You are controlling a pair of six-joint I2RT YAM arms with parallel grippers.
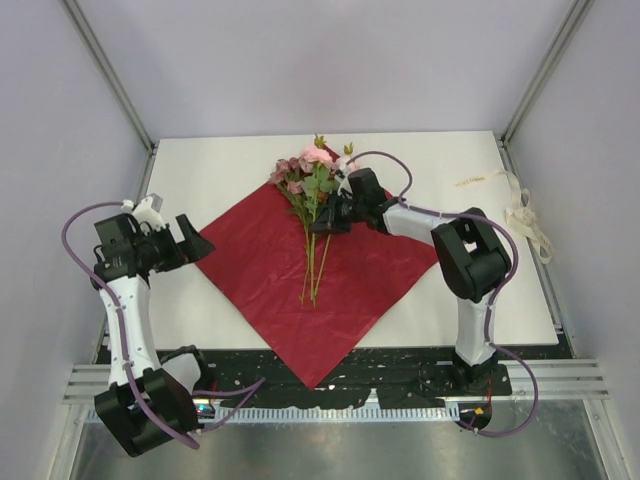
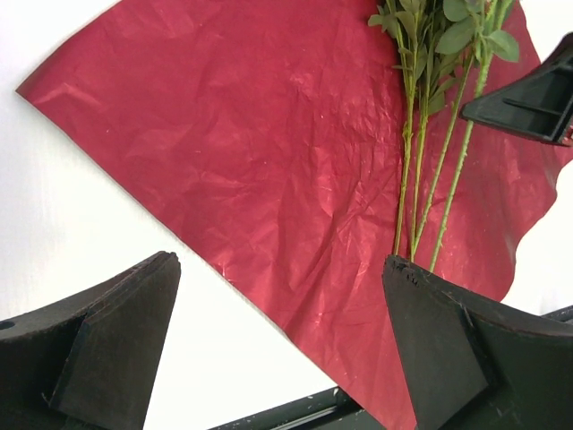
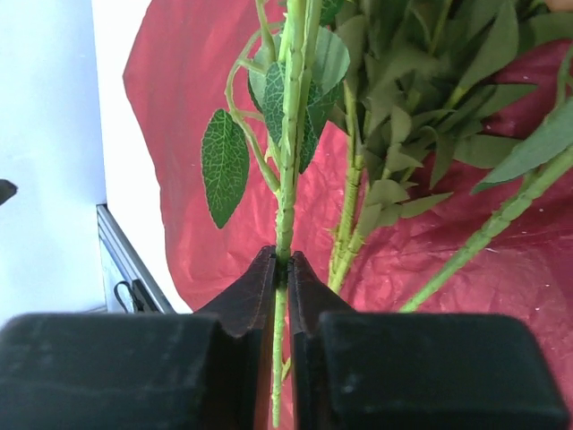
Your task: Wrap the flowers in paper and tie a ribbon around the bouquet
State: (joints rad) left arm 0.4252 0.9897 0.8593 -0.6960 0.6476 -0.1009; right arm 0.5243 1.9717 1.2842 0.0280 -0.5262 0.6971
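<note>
Nearest you, at 6 o'clock, one corner of the large dark maroon sheet of wrapping paper (image 1: 260, 270) reaches past the near edge of the white desk (image 1: 220, 160). The sheet lies flat as a diamond, not yet folded.

At 9 o'clock your left jaws stand wide apart and hold nothing. They hover just off the paper's left corner, and the left wrist view looks across the crinkled sheet (image 2: 251, 161) toward the stems (image 2: 407, 161).

At the centre, the small bunch of pink and mauve flowers with green leaves and long thin stems (image 1: 310, 180) lies on the paper, stems toward 6 o'clock and blooms toward 12 o'clock near the far corner. Your right jaws are pinched tight on one thin green stem (image 3: 288, 179), just below the leaves.

You appear to be settling the flowers on the sheet, so wrapping has not begun. The next move likely calls for letting the stem go without dragging the bunch, then lifting a side corner over the stems.

Far off at 2 o'clock, the long thin cream ribbon (image 1: 520, 213) lies loose on the desk, well apart from the paper.

No container is in view; only the paper carries anything, namely the flowers.
</note>
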